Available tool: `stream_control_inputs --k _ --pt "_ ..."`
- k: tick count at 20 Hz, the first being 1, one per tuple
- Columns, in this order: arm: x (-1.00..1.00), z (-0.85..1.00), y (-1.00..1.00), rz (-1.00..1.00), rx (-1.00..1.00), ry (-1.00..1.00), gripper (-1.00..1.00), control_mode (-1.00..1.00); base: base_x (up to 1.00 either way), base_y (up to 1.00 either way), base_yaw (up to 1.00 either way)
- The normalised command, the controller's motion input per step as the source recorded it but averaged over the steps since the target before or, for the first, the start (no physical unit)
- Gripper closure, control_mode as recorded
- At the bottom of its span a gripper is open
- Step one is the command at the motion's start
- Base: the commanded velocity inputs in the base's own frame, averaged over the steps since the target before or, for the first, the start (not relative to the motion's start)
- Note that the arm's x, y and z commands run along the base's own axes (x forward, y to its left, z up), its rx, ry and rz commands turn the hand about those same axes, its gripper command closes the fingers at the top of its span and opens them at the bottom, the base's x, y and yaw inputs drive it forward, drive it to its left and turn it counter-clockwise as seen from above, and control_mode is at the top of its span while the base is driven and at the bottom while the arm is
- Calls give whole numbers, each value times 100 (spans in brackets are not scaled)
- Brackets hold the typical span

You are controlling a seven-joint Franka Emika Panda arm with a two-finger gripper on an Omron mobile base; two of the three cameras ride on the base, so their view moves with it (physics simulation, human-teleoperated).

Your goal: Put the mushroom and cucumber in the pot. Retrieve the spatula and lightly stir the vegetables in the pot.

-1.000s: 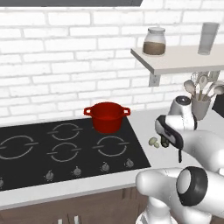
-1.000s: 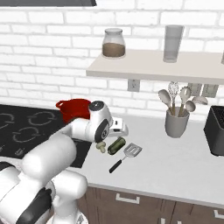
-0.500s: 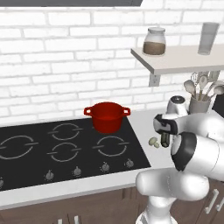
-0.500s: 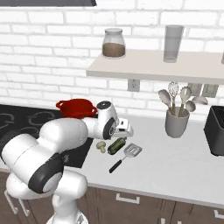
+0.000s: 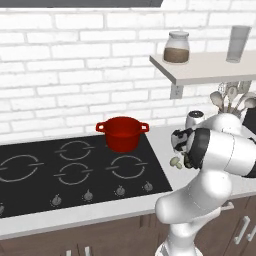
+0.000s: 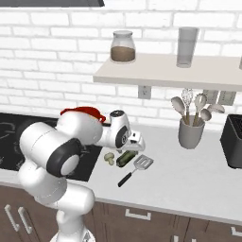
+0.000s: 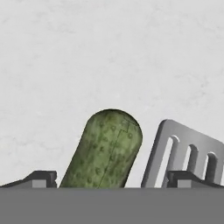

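The cucumber [image 6: 126,158] lies flat on the pale speckled desk [image 6: 198,175], just right of the black cooktop [image 5: 75,172]. In the right base view its long axis runs from lower left to upper right, and its rounded end points past the slotted head of the spatula [image 6: 135,168]. In the hand view the cucumber [image 7: 105,151] leans a little to the right, with its rounded tip uppermost and the grey slotted blade of the spatula [image 7: 186,155] just beside it. The spatula's dark handle points down and to the left, toward the desk's front edge. The mushroom [image 6: 109,158] sits just left of the cucumber, near the cooktop's edge; it shows as a small pale lump [image 5: 176,162] in the left base view.

The pincer [image 7: 112,178] hangs low over the cucumber with its jaws spread wide, one fingertip on each side of it, gripping nothing.

The red pot [image 5: 122,133] stands at the back right corner of the cooktop, well apart from the vegetables. Behind everything is a white brick wall [image 5: 75,65], with a shelf [image 6: 170,75] bearing a jar [image 6: 123,46] and a glass [image 6: 187,46]. A grey utensil cup [image 6: 190,133] stands on the desk below the shelf
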Motion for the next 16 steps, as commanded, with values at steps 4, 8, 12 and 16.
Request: stream_control_inputs --k 4,8,12,16 --pt "0 -31 -8 -9 0 1 -100 -100 0 0 0" --pt "4 -29 -6 -7 0 0 -100 -100 0 0 0" --pt "7 -29 -1 -3 2 0 -100 -100 0 0 0" --pt "0 -11 0 -3 1 0 -100 -100 0 0 0"
